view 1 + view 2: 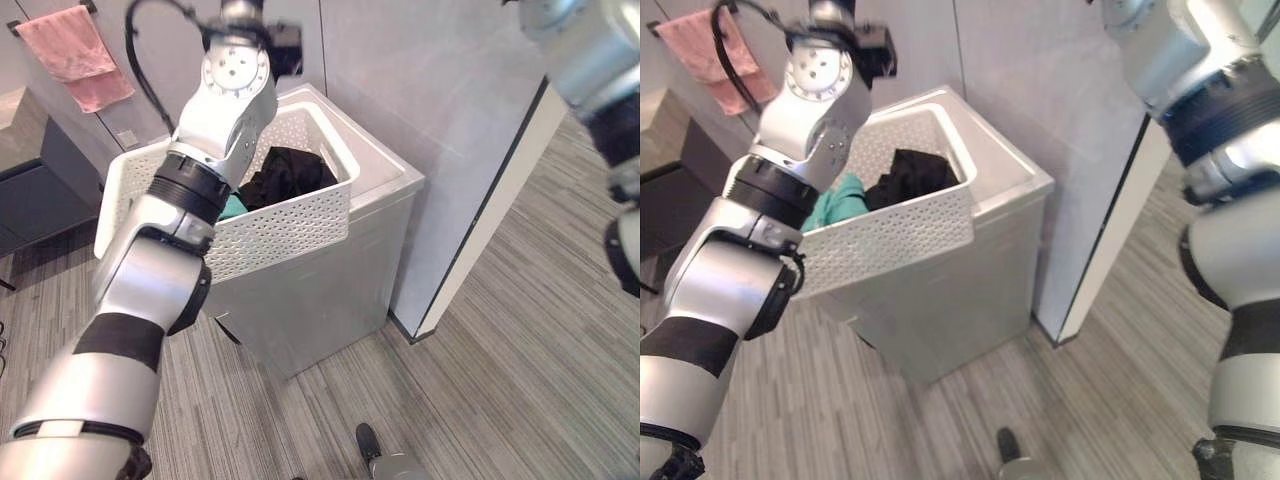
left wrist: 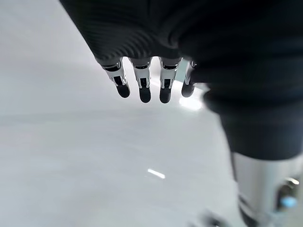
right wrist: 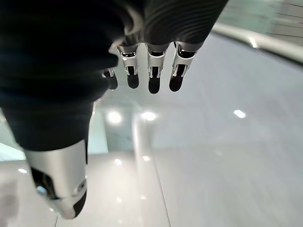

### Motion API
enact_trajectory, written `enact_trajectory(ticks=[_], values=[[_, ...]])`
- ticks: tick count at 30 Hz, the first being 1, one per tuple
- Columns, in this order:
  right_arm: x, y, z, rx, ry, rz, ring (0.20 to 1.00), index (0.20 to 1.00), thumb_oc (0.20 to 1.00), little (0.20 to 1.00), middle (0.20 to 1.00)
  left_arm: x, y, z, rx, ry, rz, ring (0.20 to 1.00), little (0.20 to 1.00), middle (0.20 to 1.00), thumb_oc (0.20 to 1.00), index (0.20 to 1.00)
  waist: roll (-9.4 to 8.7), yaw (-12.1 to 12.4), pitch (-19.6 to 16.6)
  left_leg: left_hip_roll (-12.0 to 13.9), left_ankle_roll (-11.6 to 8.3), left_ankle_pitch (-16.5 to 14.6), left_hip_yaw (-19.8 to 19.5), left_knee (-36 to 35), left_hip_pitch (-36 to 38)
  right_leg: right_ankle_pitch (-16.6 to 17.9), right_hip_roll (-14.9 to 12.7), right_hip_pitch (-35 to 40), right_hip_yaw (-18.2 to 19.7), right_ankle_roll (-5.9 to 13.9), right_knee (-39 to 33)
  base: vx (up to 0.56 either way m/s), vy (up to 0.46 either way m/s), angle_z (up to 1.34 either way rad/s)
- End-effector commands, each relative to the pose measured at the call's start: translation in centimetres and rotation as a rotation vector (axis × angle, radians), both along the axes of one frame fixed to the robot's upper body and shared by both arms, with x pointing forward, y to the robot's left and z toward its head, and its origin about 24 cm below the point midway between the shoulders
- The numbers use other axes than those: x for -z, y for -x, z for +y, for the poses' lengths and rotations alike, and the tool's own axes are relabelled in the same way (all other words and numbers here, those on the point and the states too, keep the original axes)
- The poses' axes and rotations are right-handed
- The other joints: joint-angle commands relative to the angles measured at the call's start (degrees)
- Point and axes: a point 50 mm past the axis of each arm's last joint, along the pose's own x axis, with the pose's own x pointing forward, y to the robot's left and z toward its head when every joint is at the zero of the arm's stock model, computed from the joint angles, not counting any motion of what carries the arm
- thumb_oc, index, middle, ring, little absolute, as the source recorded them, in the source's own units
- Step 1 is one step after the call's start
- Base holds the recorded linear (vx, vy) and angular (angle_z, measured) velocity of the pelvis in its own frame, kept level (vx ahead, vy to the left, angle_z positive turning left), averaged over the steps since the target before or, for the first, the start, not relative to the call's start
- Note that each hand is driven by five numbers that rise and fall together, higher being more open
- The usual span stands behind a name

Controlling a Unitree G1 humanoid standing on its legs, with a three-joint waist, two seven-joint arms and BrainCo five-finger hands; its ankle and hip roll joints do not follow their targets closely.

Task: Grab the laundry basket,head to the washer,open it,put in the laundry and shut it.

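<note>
A white perforated laundry basket (image 1: pixel 290 225) rests tilted on top of the white washer (image 1: pixel 330 290), whose lid area is hidden under it. Inside the basket lie a black garment (image 1: pixel 285 175) and a teal garment (image 1: pixel 835 200). My left arm rises in front of the basket and runs past the top of the eye views. In its wrist view my left hand (image 2: pixel 142 85) has straight fingers and holds nothing, facing a pale surface. My right arm is raised at the upper right, away from the basket. My right hand (image 3: pixel 154 75) is also straight-fingered and empty.
A pink towel (image 1: pixel 75 55) hangs on the wall at the upper left, above a dark cabinet (image 1: pixel 35 190). A grey wall panel (image 1: pixel 440 120) stands right behind the washer, ending in a white edge (image 1: pixel 490 220). Striped wood floor (image 1: pixel 520 350) spreads to the right and front.
</note>
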Motion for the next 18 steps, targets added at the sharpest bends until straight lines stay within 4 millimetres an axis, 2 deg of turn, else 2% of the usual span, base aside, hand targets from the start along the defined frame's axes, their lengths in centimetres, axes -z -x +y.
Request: enact_trajectory(ticks=[1,2,3,5,7,9,11,12,13,14,15,16,18], values=[[0.1,0.2,-3.2,0.052,-0.056,-0.031,1.000,1.000,1.000,1.000,1.000,0.0,-0.1,4.1,-0.235,-0.007,-0.117,1.000,1.000,1.000,1.000,1.000,-3.13,0.9,-5.3,-4.1,0.83,-1.5,-0.5,0.4,2.3,1.7,-4.2,2.0,-1.5,5.78,-1.2,-0.20,0.248,-0.05],[0.7,1.2,-3.8,0.022,-0.061,-0.057,1.000,1.000,1.000,1.000,1.000,0.3,1.3,5.2,-0.273,-0.017,-0.183,1.000,1.000,1.000,1.000,1.000,-3.25,0.7,-4.6,-4.7,1.70,-1.8,-0.4,0.4,2.9,1.9,-4.5,1.8,-1.4,6.23,-0.2,-0.17,0.196,-0.18],[1.0,1.2,-3.9,0.022,-0.064,-0.054,1.000,1.000,1.000,1.000,1.000,0.6,1.3,5.2,-0.275,-0.021,-0.180,1.000,1.000,1.000,1.000,1.000,-3.42,0.7,-4.7,-4.7,1.75,-1.8,-0.4,0.4,3.1,1.8,-4.4,1.9,-1.4,6.27,0.0,-0.14,0.143,-0.16],[2.4,2.1,-4.7,-0.015,-0.083,-0.078,1.000,1.000,1.000,1.000,1.000,0.9,3.1,6.5,-0.328,-0.028,-0.265,1.000,1.000,1.000,1.000,1.000,-3.57,0.2,-3.9,-5.3,2.38,-2.0,-0.4,0.4,3.5,1.9,-4.5,0.9,-0.8,6.78,1.8,-0.11,0.125,-0.11],[4.1,3.3,-4.4,-0.076,-0.072,-0.113,1.000,1.000,1.000,1.000,1.000,2.4,4.3,8.1,-0.339,0.013,-0.288,1.000,1.000,1.000,1.000,1.000,-3.93,-0.6,-2.8,-6.0,3.12,-2.4,0.1,0.4,4.0,3.1,-4.8,-0.2,0.3,7.59,2.8,-0.13,0.149,-0.22],[5.6,4.1,-4.0,-0.118,-0.064,-0.132,1.000,1.000,1.000,1.000,1.000,3.9,4.9,8.6,-0.308,0.047,-0.276,1.000,1.000,1.000,1.000,1.000,-4.06,-1.2,-1.8,-6.6,3.52,-2.5,0.7,0.4,4.0,4.0,-5.1,-0.9,1.1,8.03,2.7,-0.13,0.128,-0.33],[8.2,5.5,-3.9,-0.159,-0.062,-0.142,1.000,1.000,1.000,1.000,1.000,5.9,6.0,9.2,-0.277,0.006,-0.260,1.000,1.000,1.000,1.000,1.000,-4.42,-1.2,-1.0,-6.8,3.91,-2.4,2.3,0.4,3.6,5.6,-5.6,-2.1,1.6,8.77,2.7,-0.22,0.109,-0.47],[11.0,6.6,-4.0,-0.132,-0.004,-0.130,1.000,1.000,1.000,1.000,1.000,8.0,7.1,9.9,-0.190,-0.038,-0.221,1.000,1.000,1.000,1.000,1.000,-4.12,1.1,0.9,-5.8,3.58,-2.1,6.1,0.4,3.1,3.4,-7.4,-3.8,-10.5,7.01,5.4,-0.29,0.115,-1.00],[11.8,6.7,-4.3,-0.124,0.009,-0.111,1.000,1.000,1.000,1.000,1.000,8.7,7.3,10.1,-0.172,-0.059,-0.202,1.000,1.000,1.000,1.000,1.000,-3.71,1.6,1.5,-5.4,3.44,-1.9,7.0,0.4,2.9,1.4,-8.0,-3.4,-15.2,5.91,7.2,-0.25,0.083,-1.31],[11.9,6.8,-4.4,-0.124,0.008,-0.109,1.000,1.000,1.000,1.000,1.000,8.8,7.3,10.1,-0.169,-0.060,-0.199,1.000,1.000,1.000,1.000,1.000,-3.85,1.4,1.4,-5.4,3.39,-1.7,6.9,0.4,2.8,1.4,-8.1,-3.5,-15.5,5.68,7.4,-0.09,0.058,-1.36],[13.0,6.6,-4.9,-0.093,0.013,-0.080,1.000,1.000,1.000,1.000,1.000,9.8,7.3,10.4,-0.149,-0.071,-0.163,1.000,1.000,1.000,1.000,1.000,-3.69,1.5,1.9,-5.0,3.42,-1.6,7.6,0.4,2.7,-0.4,-8.1,-2.8,-17.9,5.07,9.5,-0.15,0.015,-0.99],[15.5,6.7,-5.6,-0.062,0.048,0.009,1.000,1.000,1.000,1.000,1.000,11.9,7.6,11.1,-0.132,-0.090,-0.089,1.000,1.000,1.000,1.000,1.000,-3.66,2.3,2.3,-4.0,3.49,-0.7,9.4,0.4,2.3,-4.7,-8.2,-0.8,-22.6,3.49,14.9,-0.19,0.023,-0.56],[17.8,6.9,-6.0,-0.070,0.024,0.072,1.000,1.000,1.000,1.000,1.000,14.0,8.1,11.7,-0.108,-0.078,-0.015,1.000,1.000,1.000,1.000,1.000,-3.52,3.4,2.6,-3.1,3.76,-0.1,11.8,0.4,1.9,-9.0,-8.6,1.8,-26.1,2.61,19.7,-0.16,-0.024,-0.59]])
